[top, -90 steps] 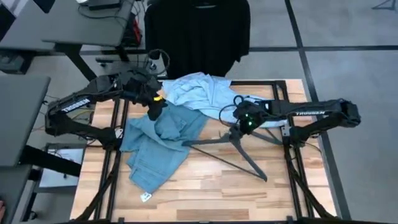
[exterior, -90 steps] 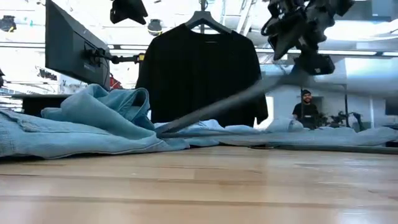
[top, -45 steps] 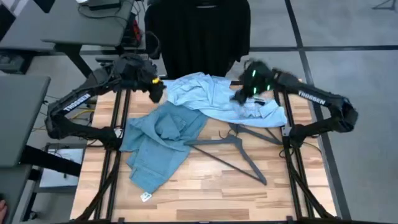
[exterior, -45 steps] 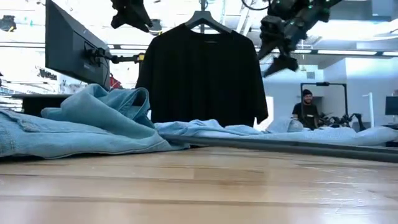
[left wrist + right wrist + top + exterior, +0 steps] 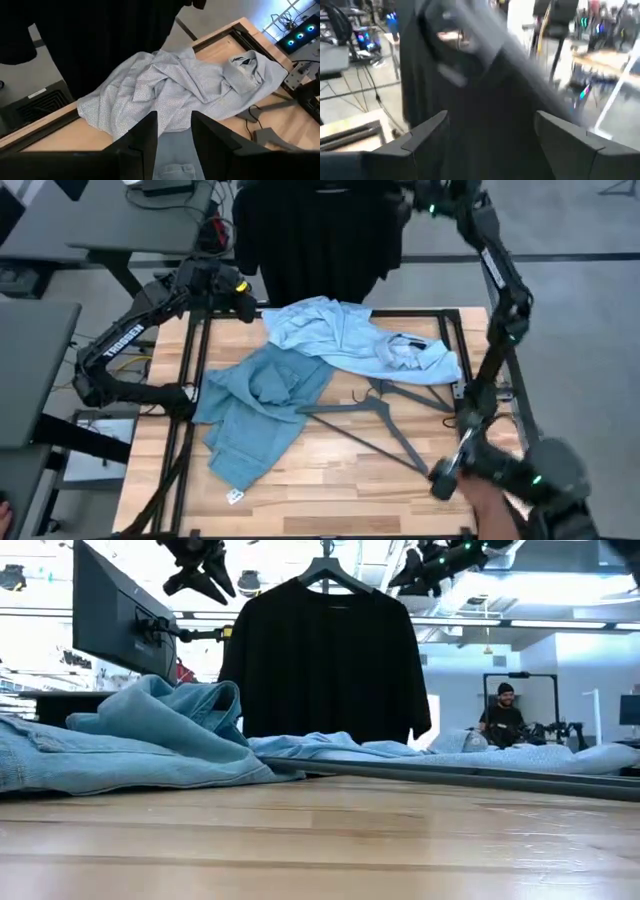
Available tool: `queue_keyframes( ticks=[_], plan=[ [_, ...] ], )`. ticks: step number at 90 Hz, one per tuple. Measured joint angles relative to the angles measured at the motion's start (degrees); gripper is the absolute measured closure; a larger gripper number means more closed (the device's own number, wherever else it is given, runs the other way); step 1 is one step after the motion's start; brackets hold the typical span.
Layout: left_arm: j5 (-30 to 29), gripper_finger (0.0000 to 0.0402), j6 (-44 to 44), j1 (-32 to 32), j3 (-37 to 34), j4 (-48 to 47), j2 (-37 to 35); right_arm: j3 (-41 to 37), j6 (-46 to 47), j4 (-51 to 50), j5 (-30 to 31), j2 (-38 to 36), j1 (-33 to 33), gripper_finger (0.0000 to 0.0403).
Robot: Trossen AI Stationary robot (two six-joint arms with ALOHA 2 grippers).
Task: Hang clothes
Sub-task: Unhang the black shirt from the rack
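The black t-shirt (image 5: 320, 240) hangs on a hanger (image 5: 327, 570) beyond the table's far edge. A pale blue shirt (image 5: 350, 335) lies crumpled at the far middle of the table, and the jeans (image 5: 255, 410) lie bunched to its left. My left gripper (image 5: 175, 140) hovers open above the far left corner, over the shirt's edge, with nothing between its fingers. My right gripper (image 5: 490, 140) is raised high beyond the far edge, open, beside the t-shirt's right shoulder (image 5: 395, 205) and apart from it.
Two dark hangers (image 5: 370, 420) (image 5: 410, 395) lie flat on the wood right of the middle. The near edge of the table (image 5: 330, 500) is bare wood. A monitor (image 5: 115, 615) stands at the back left and a person (image 5: 505, 715) is far behind the table.
My right gripper has left the hanger near the table's middle, risen and swung toward the far edge, up beside the black t-shirt. The hanger's raised end has come down and it lies flat. My left gripper has gone from above the jeans toward the far left corner.
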Motion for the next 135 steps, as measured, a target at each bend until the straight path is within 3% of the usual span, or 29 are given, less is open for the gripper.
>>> queue_keyframes(
  ticks=[4, 12, 25, 58, 116, 126, 135],
  plan=[
    [-0.02, 0.0302, -0.39, -0.22, -0.02, -0.07, 0.3, 2.54, -0.07, 1.19, -1.33, 1.79, -1.05, 0.0127],
    [-0.03, 0.0302, -1.35, -0.66, -0.02, -0.05, 0.88, -0.44, 0.74, 7.14, -2.11, 2.05, -3.16, 0.0127],
    [-0.01, 0.0302, -2.88, -1.65, -0.02, -0.04, 2.19, -1.15, 0.09, 5.69, -5.31, 4.73, -4.58, 0.0127],
    [-0.08, 0.0302, -1.36, -2.26, -0.02, -1.11, 4.08, -1.05, -2.68, 3.26, -14.71, 6.76, -0.25, 0.0127],
    [-0.06, 0.0302, 0.49, -2.28, -0.04, -1.53, 4.21, -1.07, -3.97, 1.8, -14.65, 5.55, 5.42, 0.0134],
    [-0.06, 0.0302, 0.51, -2.28, -0.04, -1.53, 4.21, -1.07, -4.31, 2.11, -14.44, 5.55, 6.51, 0.0165],
    [-0.06, 0.0302, 0.49, -2.28, -0.04, -1.45, 4.21, -1.07, -4.83, 2.39, -14.11, 5.55, 6.76, 0.0245]
  ],
)
